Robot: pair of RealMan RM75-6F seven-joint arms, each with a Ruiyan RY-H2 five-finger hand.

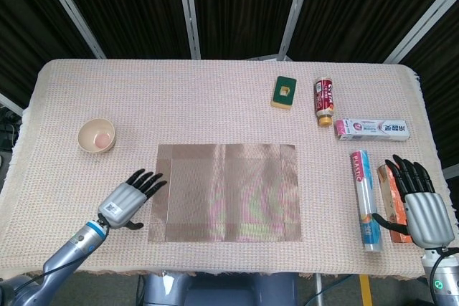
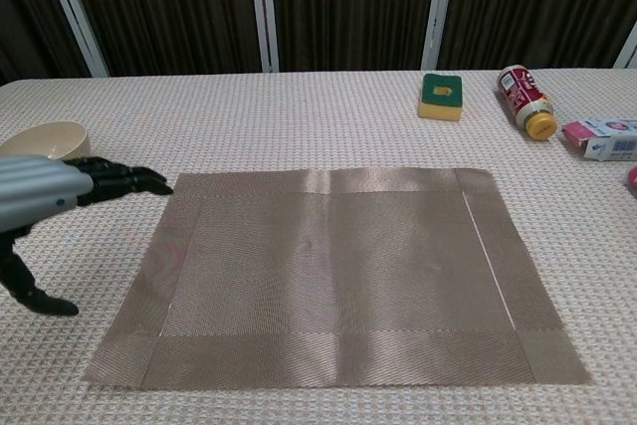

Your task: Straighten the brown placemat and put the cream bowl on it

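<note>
Table (image 1: 215,91), woven cream cloth: placemat (image 1: 226,191), bowl (image 1: 96,135), sponge (image 1: 285,92), bottle (image 1: 324,101).

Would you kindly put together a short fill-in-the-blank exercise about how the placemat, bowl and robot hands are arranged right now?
1. The brown placemat lies ____ on the table, no corner folded.
2. The cream bowl stands to the ____ of the placemat in the head view.
3. The left robot hand holds ____.
4. The right robot hand hovers over an ____ box.

Missing words: flat; left; nothing; orange
</note>
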